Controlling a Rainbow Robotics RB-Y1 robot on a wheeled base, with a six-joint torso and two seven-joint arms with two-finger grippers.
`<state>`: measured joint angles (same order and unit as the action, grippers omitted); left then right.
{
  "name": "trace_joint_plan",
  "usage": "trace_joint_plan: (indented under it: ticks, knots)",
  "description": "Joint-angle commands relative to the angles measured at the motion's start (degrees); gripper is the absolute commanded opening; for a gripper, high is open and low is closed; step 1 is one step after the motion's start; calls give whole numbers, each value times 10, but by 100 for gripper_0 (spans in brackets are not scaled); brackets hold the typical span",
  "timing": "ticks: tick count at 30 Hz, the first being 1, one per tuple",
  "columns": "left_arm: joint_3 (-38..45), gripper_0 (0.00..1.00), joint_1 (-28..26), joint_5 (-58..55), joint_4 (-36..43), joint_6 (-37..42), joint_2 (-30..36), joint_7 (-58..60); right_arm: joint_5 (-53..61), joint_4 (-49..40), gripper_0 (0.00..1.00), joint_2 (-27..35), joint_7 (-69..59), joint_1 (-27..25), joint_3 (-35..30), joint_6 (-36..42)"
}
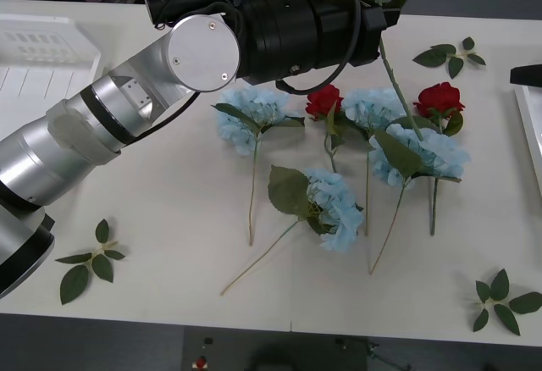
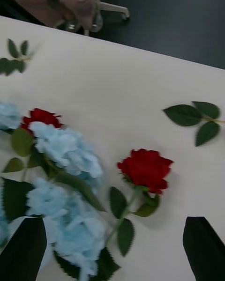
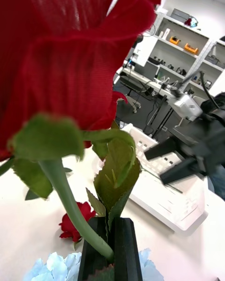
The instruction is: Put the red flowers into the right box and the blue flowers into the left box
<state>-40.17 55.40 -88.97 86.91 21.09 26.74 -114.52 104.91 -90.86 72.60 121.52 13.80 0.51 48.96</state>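
Roses and hydrangeas are only partly sorted. My left gripper [image 3: 108, 250] is clamped shut on the stem of one red rose [image 3: 70, 65], lifted above the far middle of the table [image 1: 169, 252]. In the front view that held stem [image 1: 396, 83] runs steeply, bloom end up and away from me, cut end hanging down over the flower pile, so its long axis is close to vertical with a slight lean.

Two red roses lie on the table: one [image 1: 323, 100] tucked between blue clusters, the other [image 1: 439, 98] at the right of the pile. Both point their blooms away from me, stems trailing toward my body.

Four blue flowers lie flat too: a left one [image 1: 254, 115], a middle far one [image 1: 373, 107], a right one [image 1: 428, 152] and a near one [image 1: 334, 206]. Three have stems running toward me; the near one's stem slants toward my left.

The left box [image 1: 38, 62] sits at my far left and looks to hold no flowers. The right box [image 1: 530, 125] shows just its edge at my right in the front view, but my left wrist view shows a green stem lying in it.

My right gripper [image 2: 115, 248] hangs by the right box, fingers spread wide, holding nothing.

By my judgement most of the work remains.
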Motion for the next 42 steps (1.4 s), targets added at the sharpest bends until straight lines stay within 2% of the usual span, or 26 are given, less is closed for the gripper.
trace_joint_plan:
  ticks: [1, 2, 5, 15, 25, 33, 35, 36, 37, 38, 39, 40, 41, 42]
  knots:
    - [7, 0, 25, 1, 13, -4, 2, -2, 65, -99, 85, -11, 48, -40, 4, -19]
    - [7, 0, 25, 1, 13, -4, 2, -2, 73, -109, 88, -13, 50, -47, 4, -25]
    - [7, 0, 25, 1, 13, -4, 2, -2, 85, -156, 89, -45, 51, -64, 5, -53]
    - [7, 0, 25, 1, 13, -4, 2, -2, 32, -189, 89, -161, 71, -60, 5, -52]
    - [7, 0, 25, 1, 13, -4, 2, -2, -61, -175, 89, -290, 78, -18, 5, -2]
    - [7, 0, 25, 1, 13, -4, 2, -2, -100, -142, 88, -354, 94, 17, 5, 16]
    - [7, 0, 25, 1, 13, -4, 2, -2, -107, -134, 74, -365, 97, 26, 5, 25]
    - [7, 0, 25, 1, 13, -4, 2, -2, -108, -128, 59, -370, 99, 32, 5, 28]
    - [7, 0, 25, 1, 13, -4, 2, -2, -108, -125, 51, -373, 99, 34, 6, 31]
    - [7, 0, 25, 1, 13, -4, 2, -2, -109, -117, 30, -381, 101, 40, 9, 31]
    - [7, 0, 25, 1, 13, -4, 2, -2, -109, -114, 23, -383, 101, 40, 10, 31]
    - [7, 0, 25, 1, 13, -4, 2, -2, -109, -109, 11, -388, 104, 44, 12, 31]
    - [7, 0, 25, 1, 13, -4, 2, -2, -109, -104, 3, -389, 105, 47, 14, 31]
    - [7, 0, 25, 1, 13, -4, 2, -2, -109, -99, 0, -390, 106, 51, 17, 31]
